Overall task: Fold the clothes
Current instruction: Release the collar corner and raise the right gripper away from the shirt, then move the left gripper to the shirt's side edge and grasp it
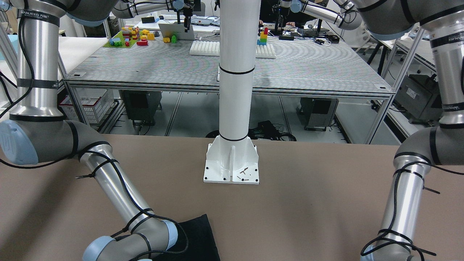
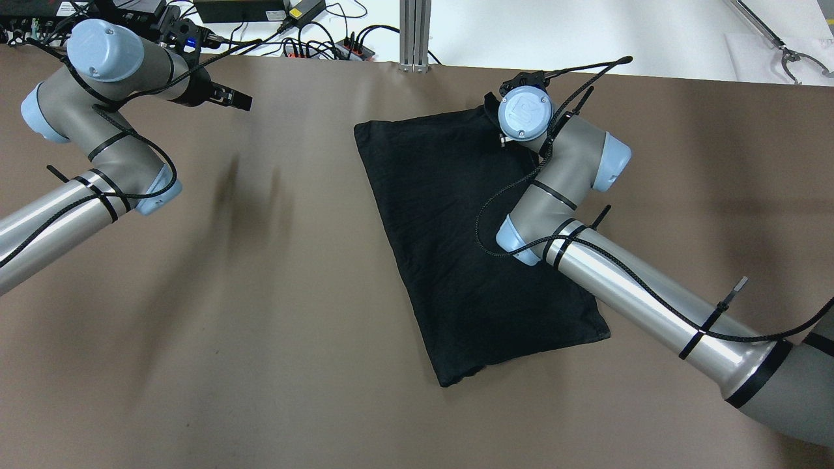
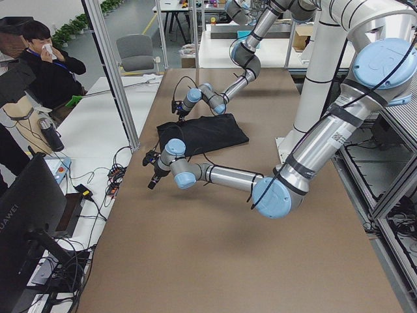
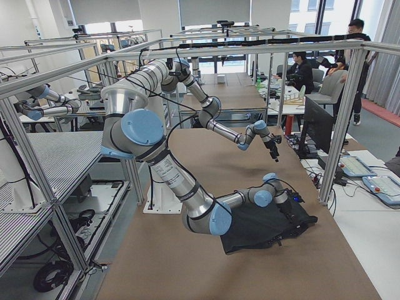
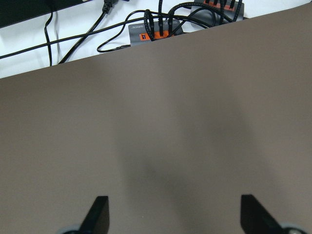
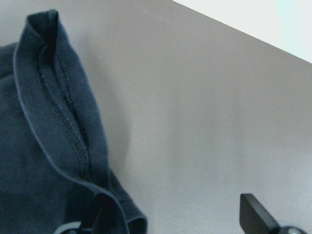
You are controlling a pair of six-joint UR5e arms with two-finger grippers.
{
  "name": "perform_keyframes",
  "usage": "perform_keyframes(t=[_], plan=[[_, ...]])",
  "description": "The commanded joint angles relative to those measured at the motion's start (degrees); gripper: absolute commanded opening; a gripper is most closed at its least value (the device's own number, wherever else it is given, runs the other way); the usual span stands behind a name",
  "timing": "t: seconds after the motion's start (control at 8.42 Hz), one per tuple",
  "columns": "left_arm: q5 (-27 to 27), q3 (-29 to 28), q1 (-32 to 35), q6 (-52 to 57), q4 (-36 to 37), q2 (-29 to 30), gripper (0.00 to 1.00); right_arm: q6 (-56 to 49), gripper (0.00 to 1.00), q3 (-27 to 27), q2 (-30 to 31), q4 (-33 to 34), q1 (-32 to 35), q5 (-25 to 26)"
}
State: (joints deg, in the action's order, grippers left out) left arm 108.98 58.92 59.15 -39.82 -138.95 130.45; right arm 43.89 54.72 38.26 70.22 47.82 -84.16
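The clothes (image 2: 456, 241) are one black fabric piece lying flat as a slanted rectangle right of the table's middle; a corner of it also shows in the front view (image 1: 198, 233). My right arm reaches over its far right corner, and the wrist hides the gripper from overhead. In the right wrist view my right gripper (image 6: 175, 219) is open: one finger (image 6: 100, 214) sits against the stitched hem (image 6: 63, 122), the other (image 6: 253, 212) is over bare table. My left gripper (image 2: 236, 101) hovers open over bare table at the far left, well clear of the clothes, with nothing between its fingers (image 5: 100, 214).
Power strips and cables (image 2: 306, 45) lie just past the table's far edge, also in the left wrist view (image 5: 156, 31). An aluminium post (image 2: 415, 32) stands there. The white pillar (image 1: 235, 72) rises from its base plate (image 1: 231, 170). A person (image 3: 45, 65) sits beyond the table's side.
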Motion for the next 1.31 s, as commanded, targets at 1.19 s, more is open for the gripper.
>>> perform_keyframes(t=[1.19], plan=[[8.0, 6.7, -10.6, -40.4, 0.3, 2.8, 0.95, 2.2, 0.94, 18.8, 10.6, -6.8, 4.3, -13.0]])
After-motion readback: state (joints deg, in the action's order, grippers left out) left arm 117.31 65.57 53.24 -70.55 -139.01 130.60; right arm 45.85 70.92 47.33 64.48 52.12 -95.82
